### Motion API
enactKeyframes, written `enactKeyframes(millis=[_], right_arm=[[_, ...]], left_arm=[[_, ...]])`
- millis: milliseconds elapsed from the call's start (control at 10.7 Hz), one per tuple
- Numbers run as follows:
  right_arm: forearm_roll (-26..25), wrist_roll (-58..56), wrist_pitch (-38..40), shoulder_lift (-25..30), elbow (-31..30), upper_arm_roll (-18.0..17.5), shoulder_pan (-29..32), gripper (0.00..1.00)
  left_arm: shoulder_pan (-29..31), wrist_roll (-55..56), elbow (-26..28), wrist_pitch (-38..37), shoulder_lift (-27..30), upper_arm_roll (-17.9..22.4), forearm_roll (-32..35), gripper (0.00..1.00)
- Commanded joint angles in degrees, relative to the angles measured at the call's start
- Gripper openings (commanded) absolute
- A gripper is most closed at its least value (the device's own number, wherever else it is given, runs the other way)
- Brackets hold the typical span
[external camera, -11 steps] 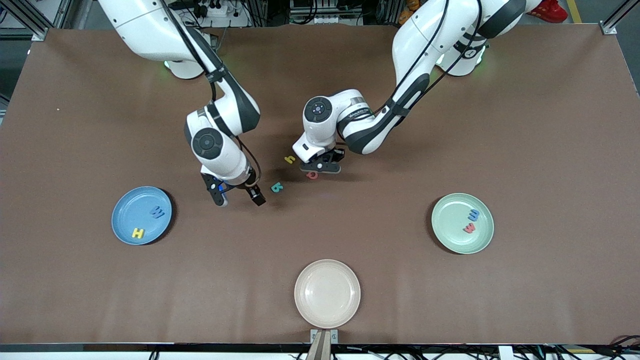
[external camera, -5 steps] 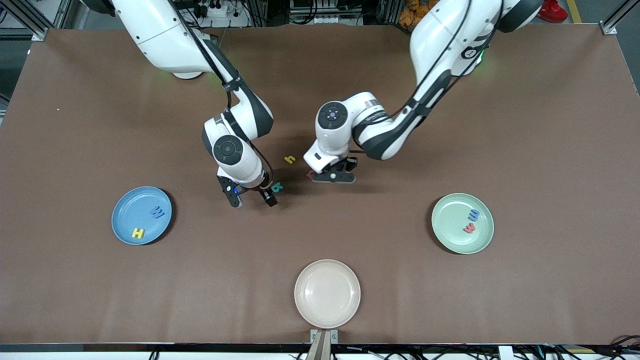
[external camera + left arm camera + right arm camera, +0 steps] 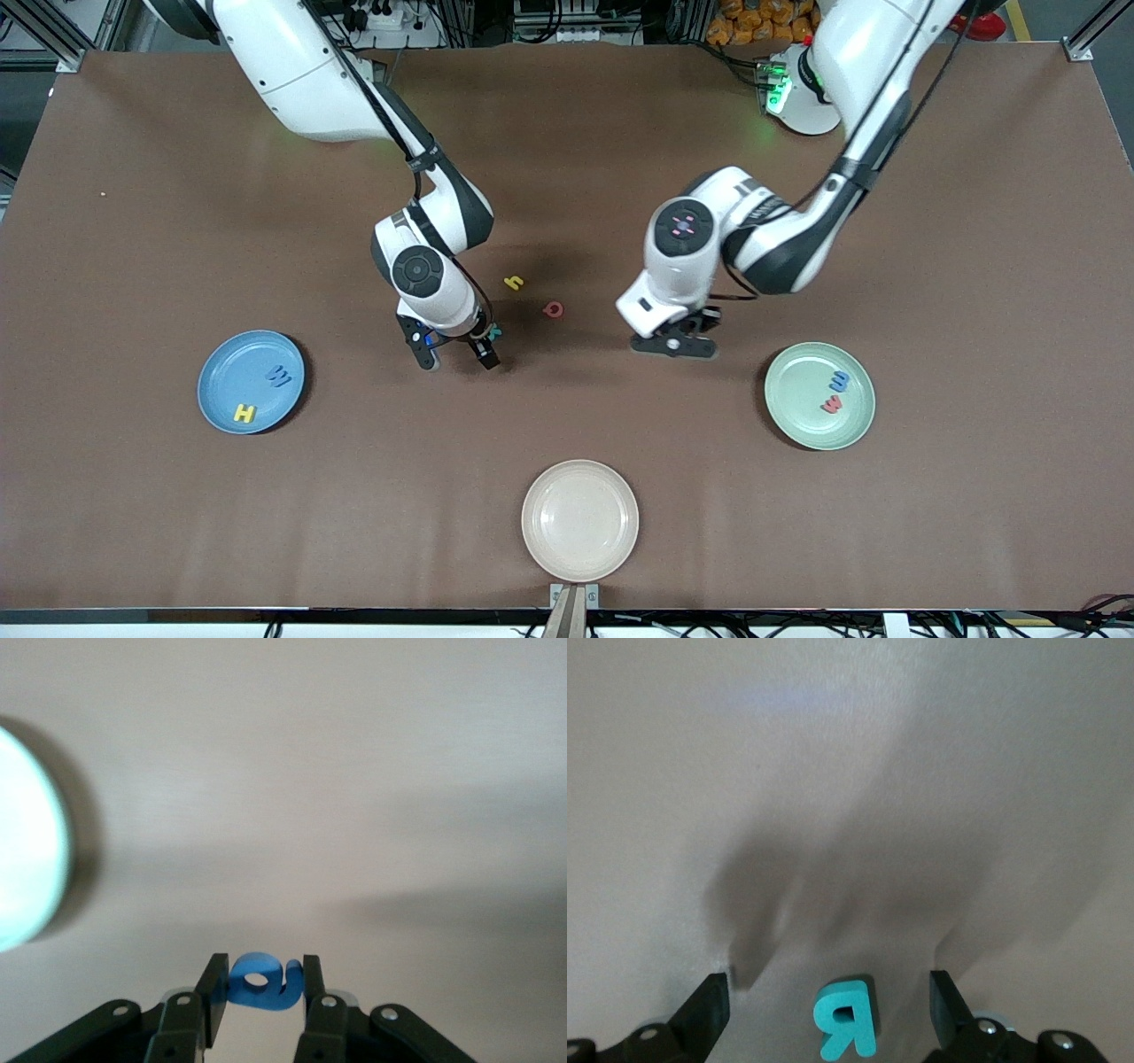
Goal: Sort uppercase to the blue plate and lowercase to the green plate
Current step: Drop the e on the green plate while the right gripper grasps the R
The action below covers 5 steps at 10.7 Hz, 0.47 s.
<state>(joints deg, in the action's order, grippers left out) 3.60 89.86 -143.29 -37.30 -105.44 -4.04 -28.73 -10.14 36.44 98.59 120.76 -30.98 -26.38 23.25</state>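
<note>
My left gripper (image 3: 675, 346) hangs over bare table between the red Q (image 3: 553, 308) and the green plate (image 3: 797, 390). It is shut on a blue rounded lowercase letter (image 3: 264, 983), pinched between its fingers (image 3: 213, 988). My right gripper (image 3: 456, 354) stands open low over the teal R (image 3: 849, 1019), which lies flat between its fingers; only an edge of the R (image 3: 494, 334) shows from the front. The yellow h (image 3: 514, 283) lies beside the Q. The blue plate (image 3: 226, 368) holds a blue W (image 3: 278, 376) and a yellow H (image 3: 244, 413). The green plate holds a blue m (image 3: 838, 382) and a red w (image 3: 832, 405).
A beige plate (image 3: 579, 519) with nothing on it sits near the table's front edge, midway between the two coloured plates. The green plate's rim (image 3: 53, 842) shows at the side of the left wrist view.
My left gripper has carried the blue letter away from the red Q toward the green plate, uncovering the Q. My right gripper has shifted over the teal R, which now lies between its fingers.
</note>
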Motion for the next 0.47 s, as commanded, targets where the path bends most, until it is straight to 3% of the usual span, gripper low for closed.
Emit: enactKeyframes(millis=[0,373], right_arm=[[0.27,1.28,-0.06,-0.93,1.47,0.53,-0.63,1.00],[0.35,1.89,0.12,-0.84,1.47,0.53,-1.59,1.00]], left_arm=[[6.42,-8.98,3.62,-2.19,4.61,-0.87,0.57,0.00],[14.43,-21.38,4.94,-2.64,4.45,1.76,1.09,0.00]])
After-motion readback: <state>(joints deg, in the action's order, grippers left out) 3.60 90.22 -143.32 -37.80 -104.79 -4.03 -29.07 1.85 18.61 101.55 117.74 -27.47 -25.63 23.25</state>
